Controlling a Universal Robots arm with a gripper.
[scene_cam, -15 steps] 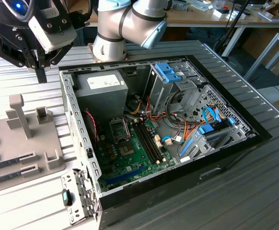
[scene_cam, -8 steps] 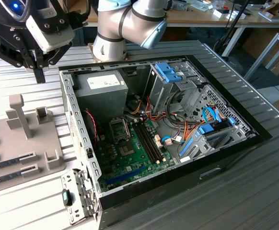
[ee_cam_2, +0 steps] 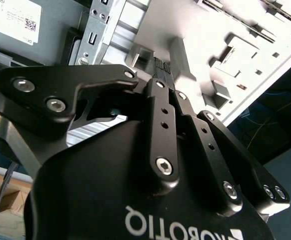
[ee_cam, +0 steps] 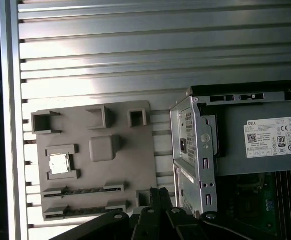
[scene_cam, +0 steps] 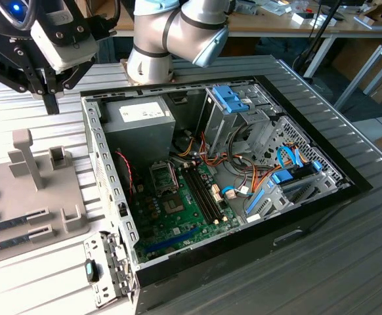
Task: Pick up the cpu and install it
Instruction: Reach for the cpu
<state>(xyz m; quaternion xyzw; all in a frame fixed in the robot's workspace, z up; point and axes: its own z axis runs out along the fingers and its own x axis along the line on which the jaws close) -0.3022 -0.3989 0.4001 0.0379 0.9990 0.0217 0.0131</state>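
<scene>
Gripper [ee_cam: 158,192] fully closed, nothing held, hanging above the grey fixture [ee_cam: 135,150] near the computer case [ee_cam: 200,150]; cpu [ee_cam: 59,163] lies flat in its fixture pocket, well apart; risk: a skewed pinch against the pocket walls could tilt or drop it.

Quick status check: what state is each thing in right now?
cpu: lying flat in its slot on the grey holder, not picked up.
gripper: shut, holding nothing.
computer case: open, motherboard exposed.
</scene>
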